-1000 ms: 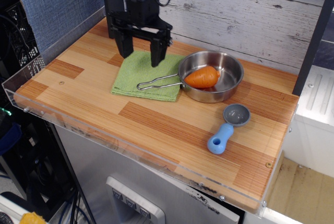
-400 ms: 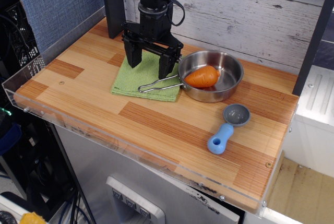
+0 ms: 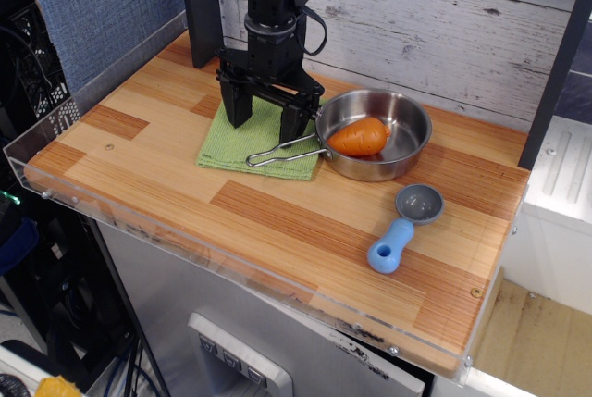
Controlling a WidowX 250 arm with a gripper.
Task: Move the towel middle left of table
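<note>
The light green towel (image 3: pixel 242 149) lies flat on the wooden table (image 3: pixel 277 212), towards the back and left of the middle. My gripper (image 3: pixel 265 123) is open, pointing straight down, with both black fingers low over the towel's back part; whether the tips touch the cloth I cannot tell. The wire handle of the steel pan (image 3: pixel 375 135) rests on the towel's right side, just in front of the finger on the right. The pan holds an orange carrot (image 3: pixel 358 136).
A blue and grey scoop (image 3: pixel 405 224) lies right of centre near the front. A clear acrylic rim (image 3: pixel 55 142) runs along the table's left and front edges. A white plank wall stands behind the table.
My gripper has moved right and come down onto the towel's back part, staying open. The pan's handle has shifted slightly. The towel lies where it did.
</note>
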